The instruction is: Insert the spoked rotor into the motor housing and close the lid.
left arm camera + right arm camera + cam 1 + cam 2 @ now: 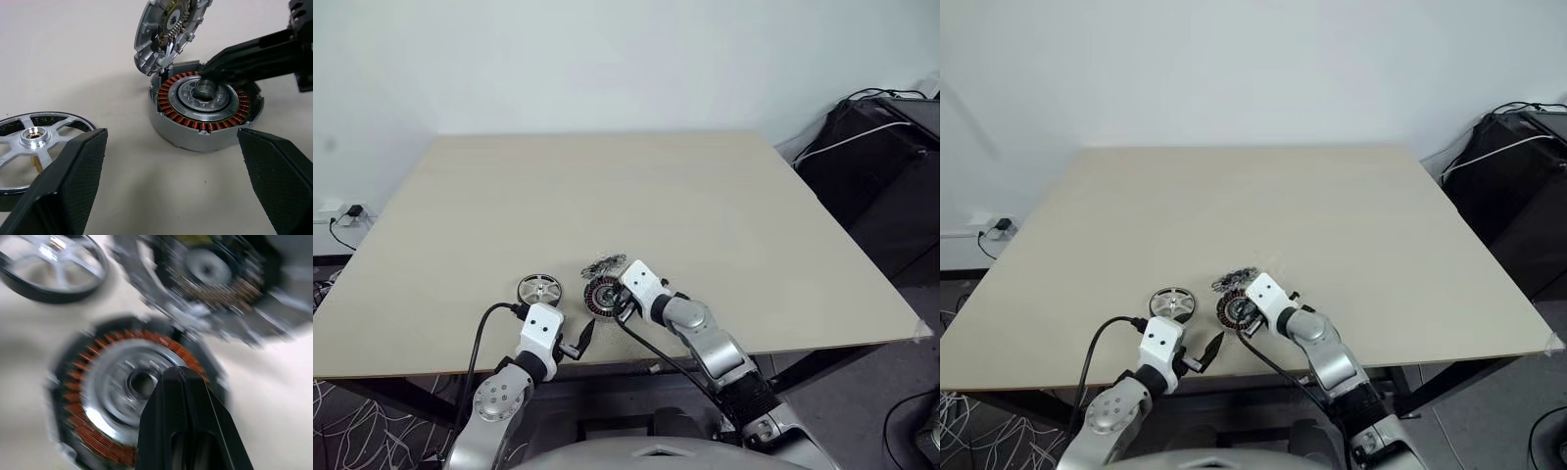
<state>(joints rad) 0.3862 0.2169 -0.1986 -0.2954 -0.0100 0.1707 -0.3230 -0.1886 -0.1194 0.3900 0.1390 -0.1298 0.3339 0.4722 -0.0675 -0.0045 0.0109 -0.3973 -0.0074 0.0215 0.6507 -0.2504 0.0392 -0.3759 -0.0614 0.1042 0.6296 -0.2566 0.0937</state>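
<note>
Rotor still out, housing open, lid up.

My right gripper (pixel 208 78), fingers pressed together and holding nothing, rests its tips at the hub of the motor housing (pixel 205 110); the lid (pixel 166 32) stands hinged up at its 11 o'clock. The spoked rotor (pixel 539 289) lies on the table (pixel 607 196) at the housing's 9 o'clock. My left gripper (pixel 578 343) hovers wide open, empty, angled slightly down. I'd clear the hub first, then seat the rotor level.

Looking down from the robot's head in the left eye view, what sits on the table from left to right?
Spoked rotor → motor housing with copper windings, its hinged lid open just behind it → the right hand, shut, its tip over the housing's centre.
</note>
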